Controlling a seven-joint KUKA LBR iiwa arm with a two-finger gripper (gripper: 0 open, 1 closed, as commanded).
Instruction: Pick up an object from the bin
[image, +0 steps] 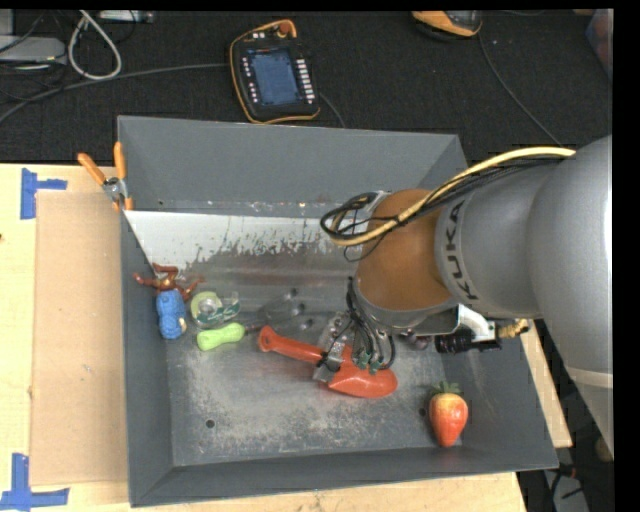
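My pincer hangs over a red long-handled toy mid-bin; apart or together, I cannot tell.

We see bare bin floor along the front. Toys crowd the left side; a strawberry blocks the right corner.

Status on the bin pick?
Gripper low over red-orange scoop, mid-bin. Hold not confirmed. Toy strawberry nearby at view's lower right, not touching. Blue figure and green piece far at view's left.
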